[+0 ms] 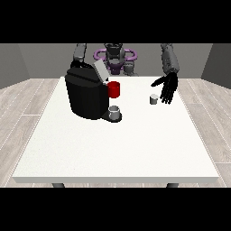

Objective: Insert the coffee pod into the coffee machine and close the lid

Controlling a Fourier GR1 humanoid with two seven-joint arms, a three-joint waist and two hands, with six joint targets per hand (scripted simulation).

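A black coffee machine (85, 95) stands on the left half of the white table (118, 149), with its grey lid (100, 70) raised at a slant. A small grey cup (114, 110) sits on the machine's front base, and a red part (114, 89) shows at its right side. The small grey coffee pod (154, 99) stands on the table to the right. The hand at the view's right (167, 88) hangs just right of the pod, fingers straight and pointing down, holding nothing. The other hand is mostly hidden behind the machine; only its arm (79, 53) and part of the hand show.
The robot's torso (115, 57) stands behind the table's far edge. Wooden floor surrounds the table. The near half of the tabletop lies in front of the machine and pod.
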